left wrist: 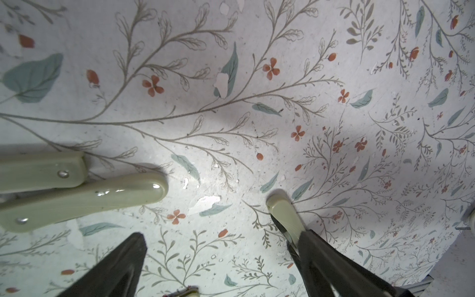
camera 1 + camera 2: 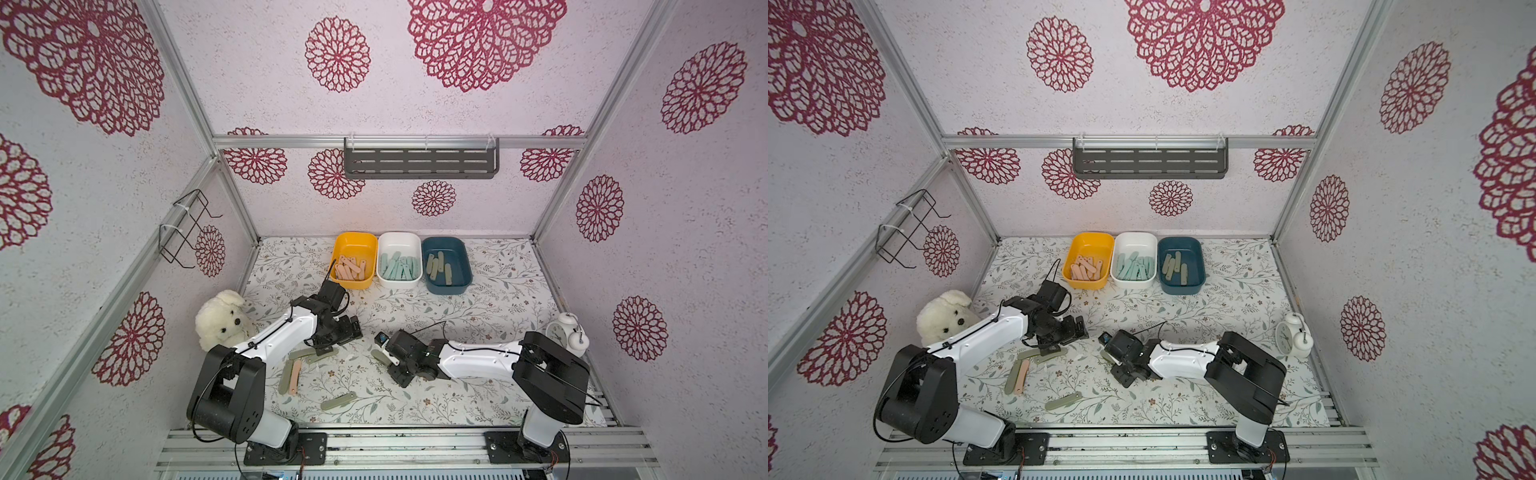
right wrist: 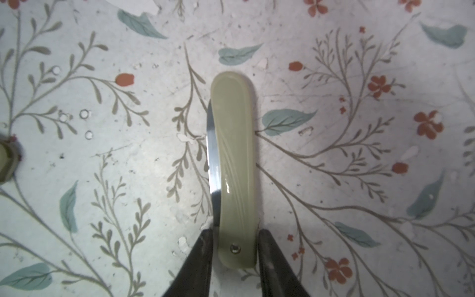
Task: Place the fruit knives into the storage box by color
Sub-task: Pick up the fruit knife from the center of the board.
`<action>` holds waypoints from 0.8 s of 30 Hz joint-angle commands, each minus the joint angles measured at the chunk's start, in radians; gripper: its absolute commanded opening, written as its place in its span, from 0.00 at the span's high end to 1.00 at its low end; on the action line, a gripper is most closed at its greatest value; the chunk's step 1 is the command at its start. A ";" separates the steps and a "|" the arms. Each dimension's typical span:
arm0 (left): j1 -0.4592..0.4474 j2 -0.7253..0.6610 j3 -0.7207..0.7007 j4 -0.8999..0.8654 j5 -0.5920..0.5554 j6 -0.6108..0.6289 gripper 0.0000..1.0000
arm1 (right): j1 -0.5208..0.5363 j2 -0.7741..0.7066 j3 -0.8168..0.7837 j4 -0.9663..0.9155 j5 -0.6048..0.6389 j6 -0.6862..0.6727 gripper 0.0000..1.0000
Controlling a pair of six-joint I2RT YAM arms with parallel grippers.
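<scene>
My right gripper [image 3: 235, 239] is shut on the riveted end of an olive fruit knife [image 3: 235, 154] lying flat on the floral table, seen mid-table in a top view [image 2: 377, 356]. My left gripper [image 1: 218, 241] hangs open over the mat. One of its fingers [image 1: 323, 259] overlaps that same knife in the wrist view, and two more olive knives [image 1: 84, 198] lie beside my left gripper. An olive and pink pair [image 2: 291, 377] and a lone olive knife [image 2: 338, 400] lie loose near the front. At the back, the yellow box [image 2: 355, 243] holds pink knives, the white box [image 2: 400, 237] teal ones, the blue box [image 2: 445, 244] olive ones.
A white plush dog [image 2: 222, 320] sits at the table's left edge behind the left arm. A white alarm clock [image 2: 567, 334] stands at the right edge by the right arm. A wire rack [image 2: 185, 228] hangs on the left wall and a grey shelf [image 2: 419, 162] on the back wall.
</scene>
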 commanded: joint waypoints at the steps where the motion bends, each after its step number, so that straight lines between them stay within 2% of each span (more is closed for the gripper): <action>1: -0.002 -0.016 0.032 -0.002 -0.013 0.014 0.03 | -0.006 0.025 -0.005 -0.060 0.039 -0.007 0.71; 14: 0.001 -0.014 0.079 -0.027 -0.030 0.028 0.03 | -0.018 -0.049 -0.029 -0.092 0.080 0.069 0.81; 24: 0.022 0.002 0.158 -0.029 -0.037 0.046 0.03 | -0.113 -0.131 0.017 -0.104 0.091 0.088 0.83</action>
